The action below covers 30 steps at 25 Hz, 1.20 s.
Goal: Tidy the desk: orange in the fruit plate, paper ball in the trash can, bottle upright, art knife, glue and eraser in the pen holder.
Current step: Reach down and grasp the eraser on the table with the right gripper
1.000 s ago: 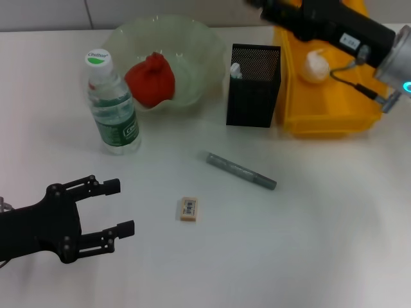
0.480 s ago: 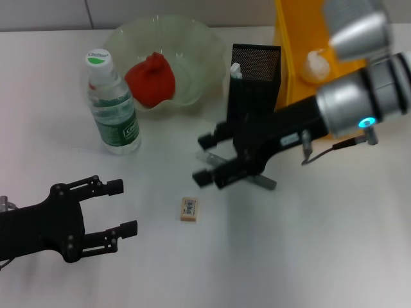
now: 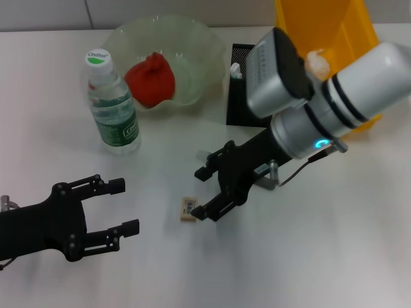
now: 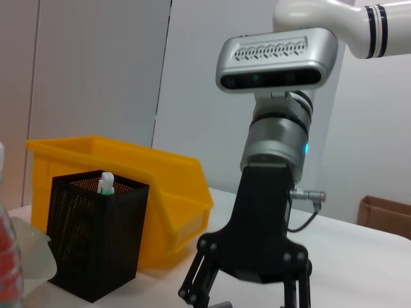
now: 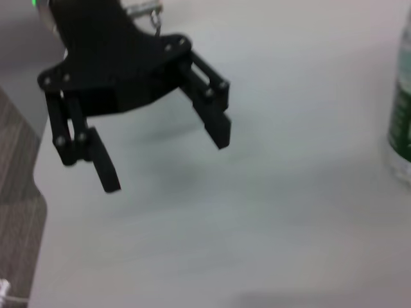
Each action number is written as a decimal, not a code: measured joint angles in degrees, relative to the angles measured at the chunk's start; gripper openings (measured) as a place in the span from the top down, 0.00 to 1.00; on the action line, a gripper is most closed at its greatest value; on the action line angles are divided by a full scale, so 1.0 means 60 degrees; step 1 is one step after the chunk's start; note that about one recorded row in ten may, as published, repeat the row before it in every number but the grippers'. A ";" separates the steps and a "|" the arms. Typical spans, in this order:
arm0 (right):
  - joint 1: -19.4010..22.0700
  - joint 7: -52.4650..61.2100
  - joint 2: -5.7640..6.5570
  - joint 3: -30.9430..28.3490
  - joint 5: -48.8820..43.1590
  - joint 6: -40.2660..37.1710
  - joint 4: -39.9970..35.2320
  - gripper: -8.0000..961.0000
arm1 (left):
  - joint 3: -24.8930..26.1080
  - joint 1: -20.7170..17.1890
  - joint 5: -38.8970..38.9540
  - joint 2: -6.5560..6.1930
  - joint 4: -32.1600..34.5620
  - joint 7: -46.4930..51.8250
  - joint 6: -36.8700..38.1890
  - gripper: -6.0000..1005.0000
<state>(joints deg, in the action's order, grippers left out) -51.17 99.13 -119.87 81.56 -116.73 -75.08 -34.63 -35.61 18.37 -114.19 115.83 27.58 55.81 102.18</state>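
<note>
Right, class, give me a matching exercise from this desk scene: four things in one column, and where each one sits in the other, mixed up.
Things:
1. orange
2. bottle
3. eraser
4. paper ball

Places:
A. in the yellow bin
B. flat on the table, beside the right pincer
C. in the pale green fruit plate
D. upright on the table, next to the fruit plate

Pairs: 1-C, 2-D, 3-B, 4-A
</note>
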 joint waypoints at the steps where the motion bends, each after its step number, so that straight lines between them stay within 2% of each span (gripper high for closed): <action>1: -0.0009 0.0002 -0.0002 0.0305 0.0161 0.0111 -0.0001 0.16 | 0.0005 0.0000 0.0001 0.0001 0.0001 0.0000 -0.0003 0.22; 12: -0.0017 -0.0225 -0.0002 0.2313 0.1251 0.1369 -0.0118 0.16 | -0.0012 0.0000 0.0004 0.0042 0.0003 -0.0001 -0.0265 0.22; 25: 0.0002 -0.0212 -0.0003 0.3142 0.1562 0.2058 -0.0129 0.19 | -0.0038 0.0000 0.0003 0.0061 0.0003 0.0103 -0.0453 0.22; 30: 0.0006 -0.0201 -0.0002 0.3476 0.1608 0.2268 -0.0105 0.37 | -0.0020 0.0006 0.0003 0.0060 0.0003 0.0108 -0.0433 0.22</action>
<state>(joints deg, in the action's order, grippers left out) -51.14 97.93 -119.88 102.42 -107.09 -61.47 -35.27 -35.73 18.41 -114.17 116.19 27.60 56.46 99.58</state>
